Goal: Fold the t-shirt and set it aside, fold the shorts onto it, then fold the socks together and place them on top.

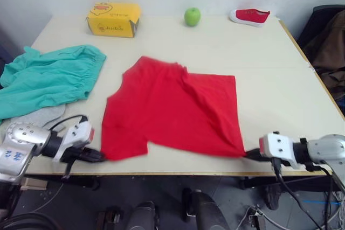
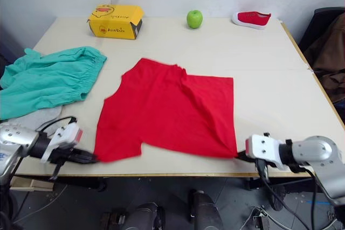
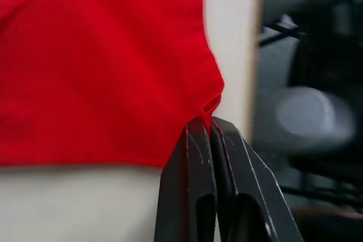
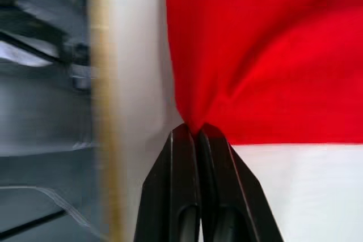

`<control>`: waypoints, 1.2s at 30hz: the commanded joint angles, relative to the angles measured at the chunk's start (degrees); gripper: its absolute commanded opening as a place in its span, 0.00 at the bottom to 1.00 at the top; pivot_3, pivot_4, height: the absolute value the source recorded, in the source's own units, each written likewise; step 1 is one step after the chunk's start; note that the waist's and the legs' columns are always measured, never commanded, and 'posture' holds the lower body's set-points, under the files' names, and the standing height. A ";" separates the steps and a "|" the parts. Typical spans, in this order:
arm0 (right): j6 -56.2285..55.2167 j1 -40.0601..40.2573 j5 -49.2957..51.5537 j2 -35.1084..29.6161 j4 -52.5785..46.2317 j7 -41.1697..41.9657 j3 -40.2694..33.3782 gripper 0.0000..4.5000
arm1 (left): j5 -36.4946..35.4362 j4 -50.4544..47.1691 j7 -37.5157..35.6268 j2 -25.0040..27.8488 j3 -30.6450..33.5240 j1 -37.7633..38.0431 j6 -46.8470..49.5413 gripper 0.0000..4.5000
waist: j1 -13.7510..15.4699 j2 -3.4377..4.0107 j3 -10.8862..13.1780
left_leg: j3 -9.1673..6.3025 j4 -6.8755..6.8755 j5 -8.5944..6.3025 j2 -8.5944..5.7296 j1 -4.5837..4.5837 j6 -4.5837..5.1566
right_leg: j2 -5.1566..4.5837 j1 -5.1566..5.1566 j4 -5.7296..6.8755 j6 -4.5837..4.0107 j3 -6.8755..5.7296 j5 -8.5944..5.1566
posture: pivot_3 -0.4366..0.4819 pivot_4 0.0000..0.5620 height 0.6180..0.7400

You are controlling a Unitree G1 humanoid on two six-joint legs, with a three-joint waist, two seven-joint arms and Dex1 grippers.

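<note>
The red t-shirt (image 1: 172,111) lies spread on the middle of the table, partly folded over itself. My left gripper (image 1: 99,156) is shut on its near left corner at the table's front edge, and the pinched cloth shows between my left fingers (image 3: 195,145). My right gripper (image 1: 249,153) is shut on the near right corner, with the fabric bunched at my right fingers (image 4: 184,140). The teal shorts (image 1: 51,76) lie crumpled at the left of the table. A grey sock (image 1: 40,115) peeks out from under the shorts' near edge.
A yellow cardboard box (image 1: 114,19), a green apple (image 1: 192,16) and a small red shoe (image 1: 249,16) stand along the far edge. The table (image 1: 280,90) is bare to the right of the t-shirt. A dark jacket (image 1: 329,41) hangs beyond the right edge.
</note>
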 commanded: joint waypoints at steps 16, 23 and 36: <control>13.48 -33.80 0.30 9.91 10.94 -23.60 -2.40 0.00 | -1.00 27.06 28.49 -17.57 6.92 -43.10 -1.98 0.00 | 1.37 -0.22 0.19 | -0.04 0.62 -0.02 -0.08 -0.09 0.16 | -0.02 0.08 0.33 -0.06 -0.04 0.28 | 0.48 0.27 1.00; -8.56 -70.22 -14.49 11.08 38.05 -39.06 0.38 0.00 | 3.14 58.39 42.90 -20.43 10.45 -82.04 -16.20 0.00 | 0.46 -0.40 0.18 | 0.37 0.82 0.42 -0.20 -2.00 -0.36 | -0.05 -2.13 0.90 0.05 -0.07 0.62 | 0.48 0.27 1.00; -9.04 -32.44 -4.09 9.32 16.55 -18.30 -0.48 0.00 | -5.05 21.03 8.43 -13.20 4.84 -42.77 6.92 0.00 | -0.58 -0.08 0.20 | 1.60 1.25 -0.04 -0.11 -1.53 0.50 | -1.08 -1.30 0.49 0.00 -2.58 0.58 | 0.48 0.27 1.00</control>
